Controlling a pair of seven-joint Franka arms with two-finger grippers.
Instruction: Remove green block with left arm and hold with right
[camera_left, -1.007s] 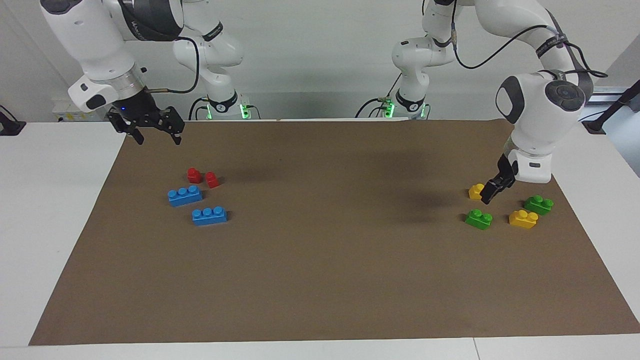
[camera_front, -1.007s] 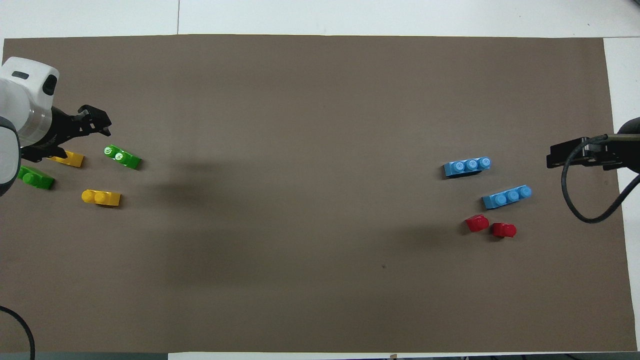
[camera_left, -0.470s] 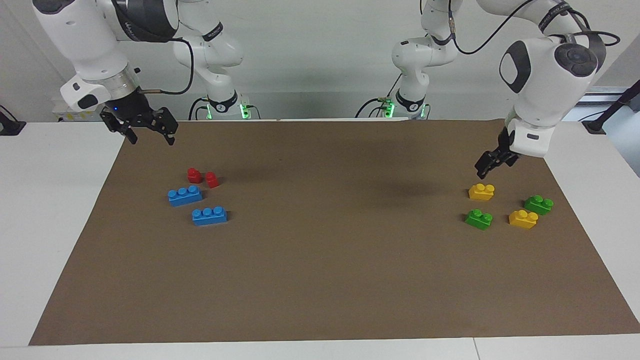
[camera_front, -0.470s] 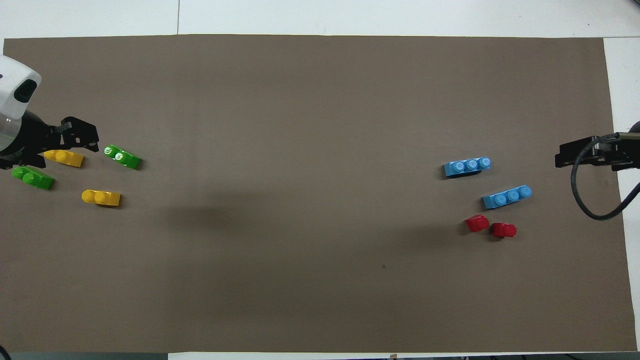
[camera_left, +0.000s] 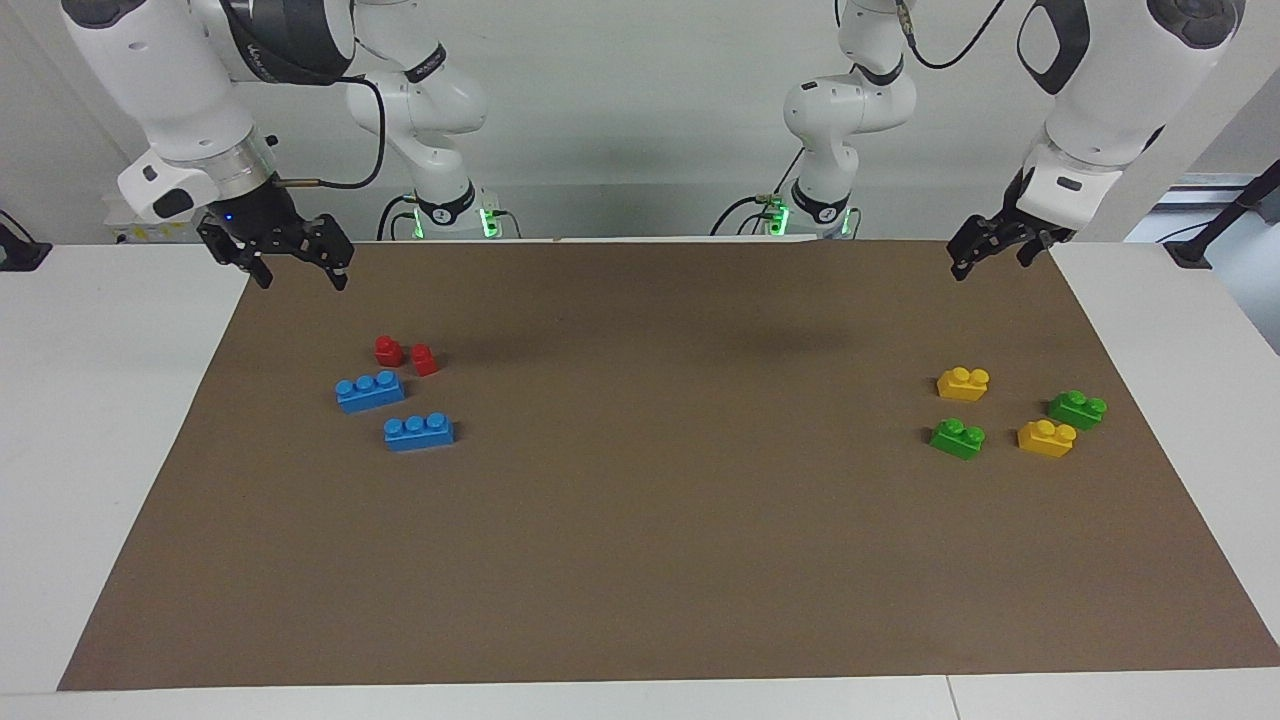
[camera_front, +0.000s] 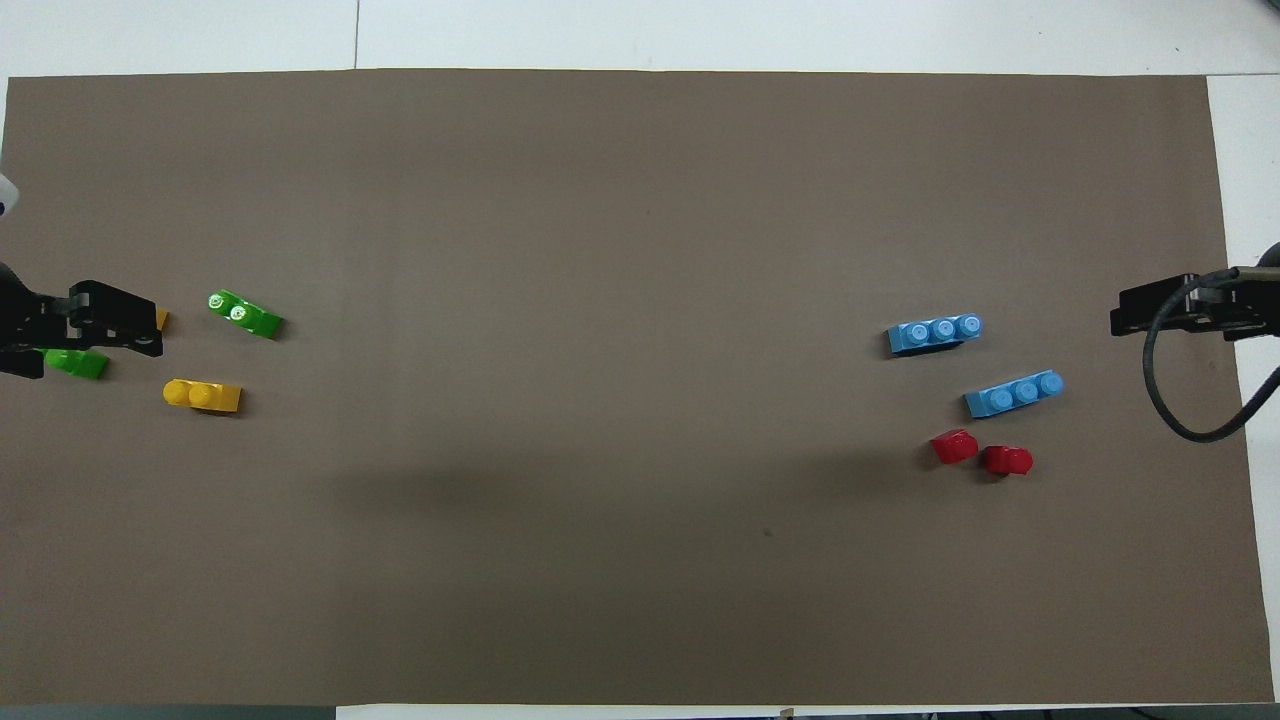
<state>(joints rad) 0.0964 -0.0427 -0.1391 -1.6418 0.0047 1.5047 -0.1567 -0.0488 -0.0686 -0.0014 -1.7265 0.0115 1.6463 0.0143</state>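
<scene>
Brown mat (camera_left: 640, 520), the landmark for all entries.

Green block (camera_left: 957, 438), two-stud: flat on the mat toward the left arm's end; a second green block (camera_left: 1077, 409) and two yellow bricks (camera_left: 963, 383) (camera_left: 1046, 438) lie close around it.

Left gripper (camera_left: 988, 253): raised over the middle of the mat's left end, fingers apart, empty.

Right gripper (camera_left: 290, 262): over the mat's other end, fingers apart, empty, waiting.

Risk: a descent onto the green block could nudge a neighbouring yellow brick, or take the wrong green one.

Room: the mat's middle gives wide open passage; blue bricks (camera_left: 370, 391) and red pieces (camera_left: 405, 354) stay toward the right arm's end.
</scene>
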